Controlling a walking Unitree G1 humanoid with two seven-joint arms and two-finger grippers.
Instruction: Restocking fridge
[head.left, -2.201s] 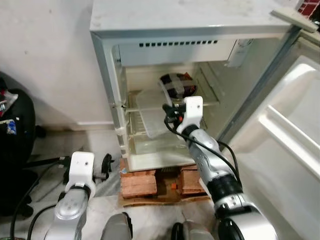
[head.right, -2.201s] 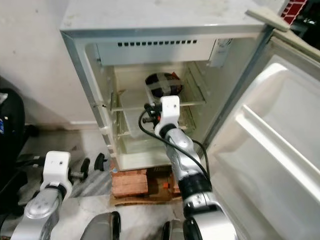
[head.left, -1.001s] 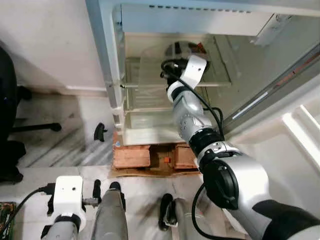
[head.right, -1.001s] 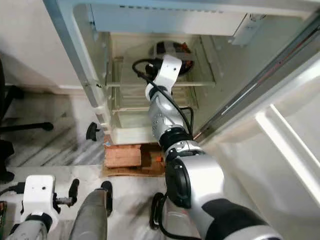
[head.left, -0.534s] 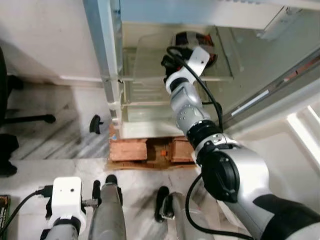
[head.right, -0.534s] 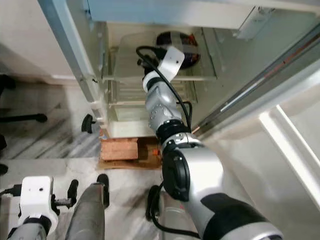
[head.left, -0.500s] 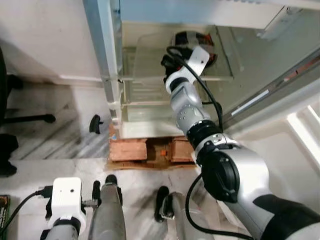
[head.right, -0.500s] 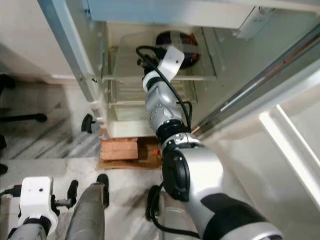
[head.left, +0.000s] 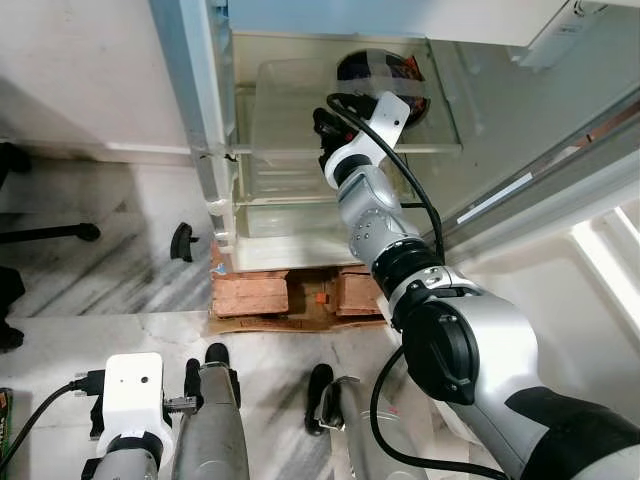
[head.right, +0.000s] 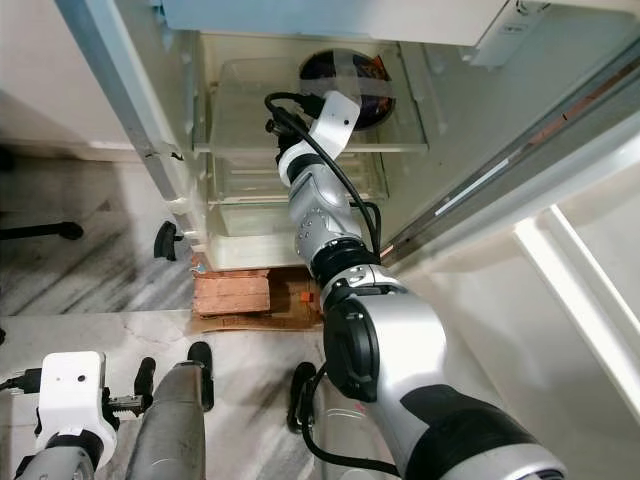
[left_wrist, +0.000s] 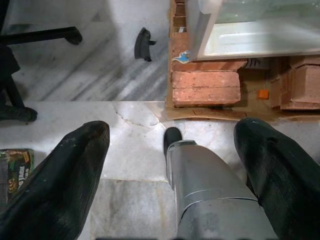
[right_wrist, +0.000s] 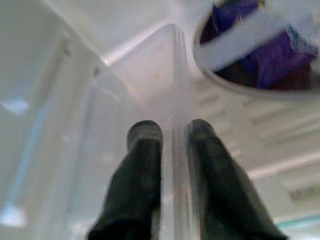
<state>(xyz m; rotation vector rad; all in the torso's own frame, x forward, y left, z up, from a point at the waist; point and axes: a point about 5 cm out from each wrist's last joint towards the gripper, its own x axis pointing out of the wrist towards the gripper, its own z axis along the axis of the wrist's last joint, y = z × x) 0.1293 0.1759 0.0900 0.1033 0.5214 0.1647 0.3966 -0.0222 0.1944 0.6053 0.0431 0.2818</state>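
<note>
Clear plastic container (right_wrist: 150, 85) is pinched by its wall between the closed-down fingers of the right gripper (right_wrist: 170, 131) on the fridge shelf (head.left: 440, 148); a dark bowl (head.left: 375, 72) sits at its 2 o'clock. The left gripper (left_wrist: 172, 145) hangs spread wide, holding nothing.

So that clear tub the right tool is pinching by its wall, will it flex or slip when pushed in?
The tub looks thin and empty, so probably light with some flex. Held by one wall in the right tool, it may twist, and smooth plastic could slip.

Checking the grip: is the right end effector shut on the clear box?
Yes: its fingers pinch the clear box's wall.
</note>
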